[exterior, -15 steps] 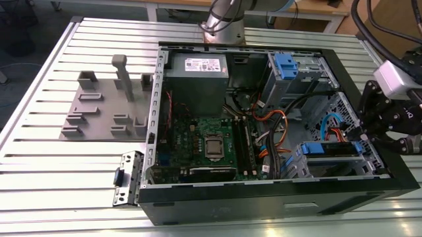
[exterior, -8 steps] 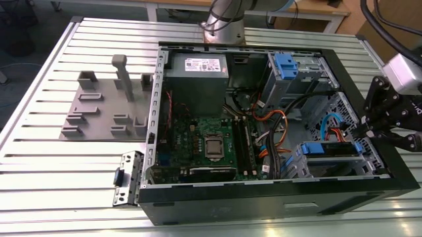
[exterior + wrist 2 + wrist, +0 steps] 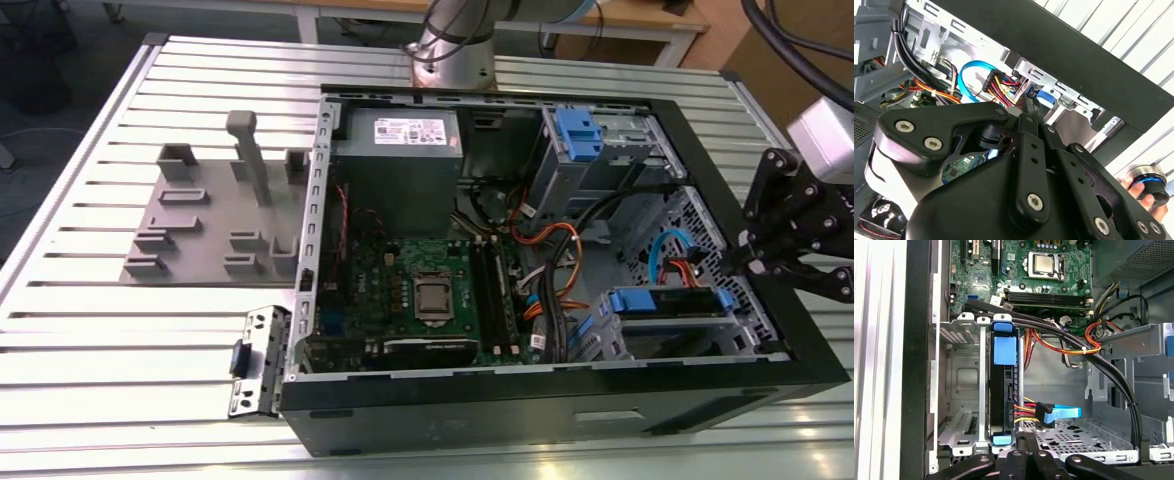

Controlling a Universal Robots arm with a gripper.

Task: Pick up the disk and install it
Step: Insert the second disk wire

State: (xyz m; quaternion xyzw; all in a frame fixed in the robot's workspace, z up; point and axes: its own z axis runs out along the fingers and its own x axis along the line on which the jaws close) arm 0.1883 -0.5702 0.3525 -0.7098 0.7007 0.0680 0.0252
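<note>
Looking at an open computer case [image 3: 534, 420] lying on its side on the slatted metal counter [image 3: 80, 330].

Inside the case, at the corner farthest from the grey power-supply box [image 3: 396, 150]: the disk [image 3: 667, 303], seated in a bare metal drive cage [image 3: 961, 390]. Seen edge-on in the first wrist view as a thin dark slab [image 3: 1002, 390] standing upright against the cage's wall. Framed by a blue plastic bracket, with a broad blue tab at the end nearer the green motherboard [image 3: 1019, 270] and a smaller blue tab at the other end. Plugged at its exposed edge with a bundle of red, yellow and black wires and a flat blue cable [image 3: 1064, 414]. No label side visible from here.

Poised just outside the case, over the wall beside the drive cage: the black pincer [image 3: 754, 268]. In both wrist views, its fingers pressed together to a narrow tip [image 3: 1028, 107], pinching nothing, close to the disk's end of the cage but not touching the disk [image 3: 1046, 97]. Linkage bars [image 3: 1026, 460] lined up just short of the cage.

Outside the case, on the counter beyond its motherboard side: a grey fixture plate [image 3: 200, 220] with upright pegs.
</note>
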